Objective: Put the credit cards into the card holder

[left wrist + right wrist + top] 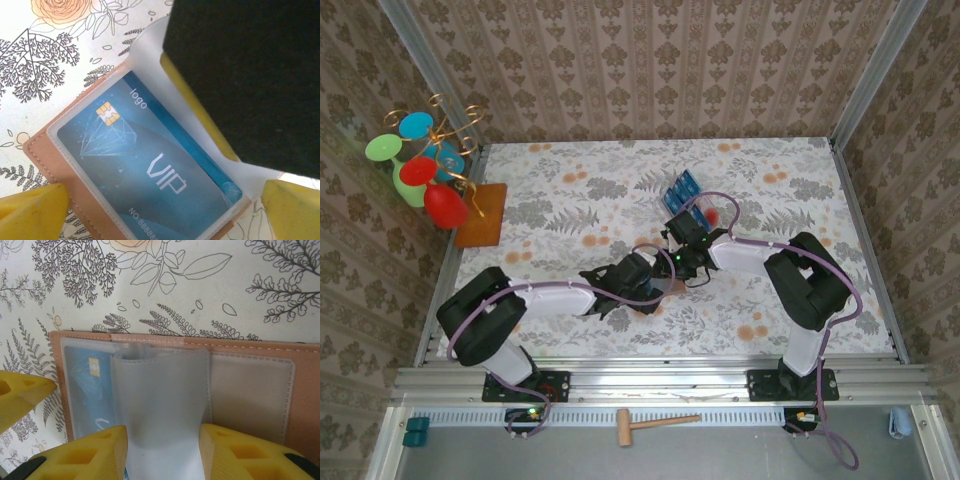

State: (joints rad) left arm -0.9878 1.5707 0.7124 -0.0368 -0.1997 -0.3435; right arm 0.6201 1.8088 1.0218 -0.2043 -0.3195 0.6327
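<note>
The card holder (250, 352) lies open on the flowered table, tan with clear inner pockets. A blue credit card (145, 160) marked VIP sits inside its left pocket; in the right wrist view that card (87, 390) shows behind the plastic. My right gripper (162, 455) is part open around a frosted middle sleeve (160, 390) of the holder and holds it up. My left gripper (160, 212) hovers just above the pocketed card, open, its yellow fingertips (30, 210) wide apart either side. In the top view both grippers meet mid-table, left gripper (645, 283) and right gripper (682, 262).
A clear tray (685, 192) with more blue cards stands just behind the grippers. An orange-brown mat (482, 215) and a stand of coloured glasses (420, 165) are at the far left. A wooden mallet (655, 424) lies below the table's front rail.
</note>
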